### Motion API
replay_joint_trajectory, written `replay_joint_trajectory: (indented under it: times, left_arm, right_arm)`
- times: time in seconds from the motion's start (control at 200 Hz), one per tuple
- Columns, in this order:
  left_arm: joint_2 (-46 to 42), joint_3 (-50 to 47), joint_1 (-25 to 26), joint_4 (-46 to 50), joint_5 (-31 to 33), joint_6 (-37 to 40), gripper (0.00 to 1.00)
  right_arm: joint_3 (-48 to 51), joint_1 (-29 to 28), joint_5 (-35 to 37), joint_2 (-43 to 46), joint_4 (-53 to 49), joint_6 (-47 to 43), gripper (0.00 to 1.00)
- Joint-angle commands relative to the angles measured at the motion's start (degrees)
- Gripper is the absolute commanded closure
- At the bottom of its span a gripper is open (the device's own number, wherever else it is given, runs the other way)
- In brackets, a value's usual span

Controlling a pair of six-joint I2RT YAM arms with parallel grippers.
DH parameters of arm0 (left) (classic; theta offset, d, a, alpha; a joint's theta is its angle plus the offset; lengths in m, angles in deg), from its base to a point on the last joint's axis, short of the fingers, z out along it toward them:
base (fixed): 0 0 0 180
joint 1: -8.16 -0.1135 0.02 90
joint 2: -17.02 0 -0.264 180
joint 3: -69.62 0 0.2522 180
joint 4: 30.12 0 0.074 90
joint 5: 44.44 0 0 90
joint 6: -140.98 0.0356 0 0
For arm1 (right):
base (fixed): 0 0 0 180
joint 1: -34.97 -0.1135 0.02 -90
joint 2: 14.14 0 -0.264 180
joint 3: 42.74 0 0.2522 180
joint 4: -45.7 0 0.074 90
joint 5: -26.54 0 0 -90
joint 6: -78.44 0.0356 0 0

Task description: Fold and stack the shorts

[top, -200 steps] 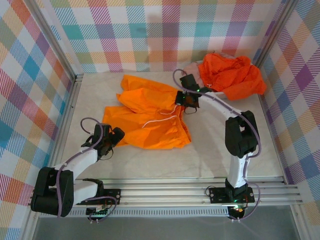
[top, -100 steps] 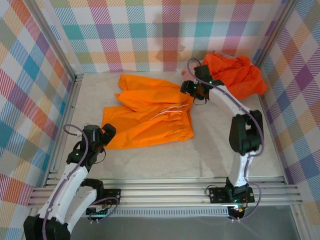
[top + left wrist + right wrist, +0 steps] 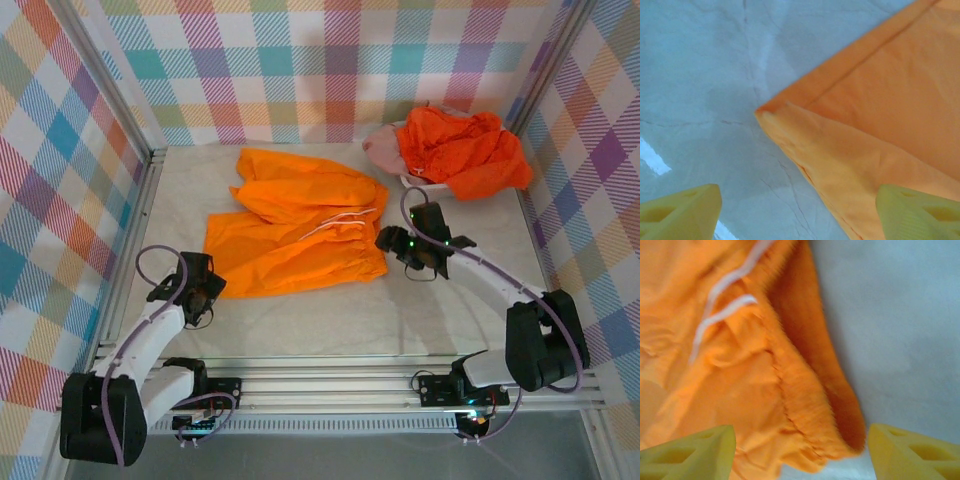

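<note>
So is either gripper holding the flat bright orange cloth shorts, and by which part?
Nothing is held: the left gripper and right gripper both stand open at the orange shorts' edges.

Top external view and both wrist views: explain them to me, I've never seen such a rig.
These are two robot arms bolted at the table's near edge, each ending in a two-fingered claw. The wide picture looks down from above and behind them; the close-ups come from wrist cameras, the yellow tips being each claw's fingers. On the pale table lies a bright orange cloth pair of shorts with a white drawstring, spread flat. At the back right sits a crumpled orange pair beside something dusty pink. The left claw is open at the flat shorts' near left corner, the right claw open at their right edge. Neither holds anything.
</note>
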Motion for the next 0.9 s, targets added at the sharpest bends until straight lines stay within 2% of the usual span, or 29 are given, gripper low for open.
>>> replay_joint_trajectory:
  times: [0.0,0.205,0.465,0.7,0.9]
  left_arm:
    - [1.3,-0.5,-2.2,-2.9,1.8,-0.7,0.23]
    - [4.9,-1.2,-3.3,-6.6,1.6,-0.6,0.30]
    - [11.9,-0.6,-3.6,-10.6,1.0,0.1,0.32]
    - [16.2,0.7,-3.5,-12.0,-1.1,1.6,0.56]
    - [17.2,0.7,-3.6,-14.2,-2.0,2.7,0.71]
  right_arm:
    - [3.5,0.1,-1.4,2.4,5.2,8.0,0.35]
    - [6.2,0.1,-3.8,-1.1,8.0,11.3,0.42]
    - [4.8,-0.9,-5.4,-5.9,9.4,12.3,0.43]
    - [2.8,-1.8,-5.3,-9.5,9.3,12.2,0.44]
    - [0.6,-1.9,-4.1,-11.6,8.7,11.8,0.54]
